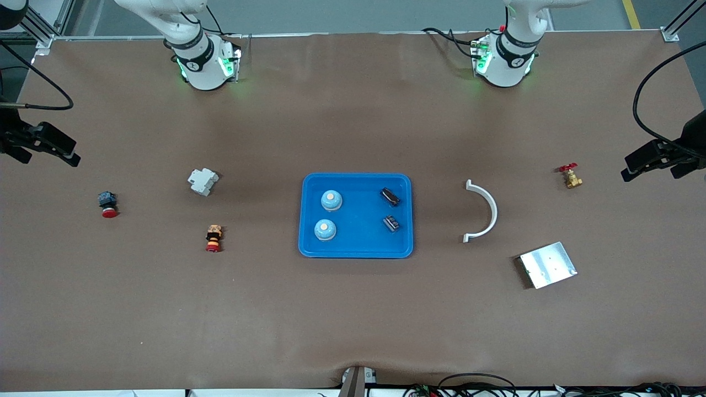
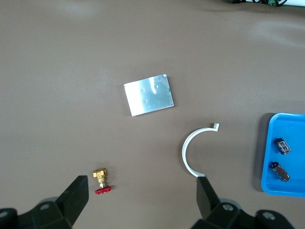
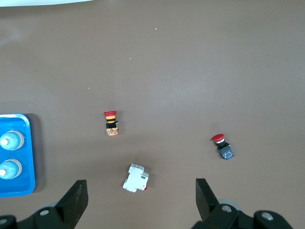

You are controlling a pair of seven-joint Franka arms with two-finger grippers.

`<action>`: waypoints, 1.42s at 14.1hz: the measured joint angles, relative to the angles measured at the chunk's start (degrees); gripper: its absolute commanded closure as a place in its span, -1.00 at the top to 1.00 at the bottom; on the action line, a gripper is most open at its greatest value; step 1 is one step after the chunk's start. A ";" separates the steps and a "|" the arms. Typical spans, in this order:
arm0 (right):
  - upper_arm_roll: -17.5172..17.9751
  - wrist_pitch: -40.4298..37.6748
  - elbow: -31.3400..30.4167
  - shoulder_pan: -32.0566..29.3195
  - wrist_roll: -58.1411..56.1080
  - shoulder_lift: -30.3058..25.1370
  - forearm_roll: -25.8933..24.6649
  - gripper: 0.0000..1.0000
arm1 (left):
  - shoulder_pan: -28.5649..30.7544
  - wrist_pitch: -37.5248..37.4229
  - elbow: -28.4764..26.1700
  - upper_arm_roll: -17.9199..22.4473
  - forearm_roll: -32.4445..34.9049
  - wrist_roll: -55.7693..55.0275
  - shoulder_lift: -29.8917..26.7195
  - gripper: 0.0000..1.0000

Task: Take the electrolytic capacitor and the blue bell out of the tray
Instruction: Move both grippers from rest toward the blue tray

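A blue tray is seen at the table's centre. Two bells sit inside toward the right arm's end, and what appear to be two dark capacitors toward the left arm's end. The left gripper and right gripper are held spread wide, empty, above the table.

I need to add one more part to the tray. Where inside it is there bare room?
The tray has a bare strip down its middle, between the two bells and the two capacitors. Both ends are crowded.
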 measured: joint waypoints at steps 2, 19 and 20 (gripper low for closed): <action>0.00 0.00 0.00 0.00 0.00 0.00 0.00 1.00 | 0.00 0.00 0.00 0.00 0.00 0.00 0.00 1.00; 0.14 5.64 -8.64 4.17 0.20 -0.21 0.00 1.00 | -0.71 -0.55 0.24 -3.03 0.00 -0.97 -0.01 1.00; 0.15 6.19 -9.48 4.89 0.97 -0.26 0.01 1.00 | -0.80 -0.55 0.26 -3.34 0.00 -1.10 -0.02 1.00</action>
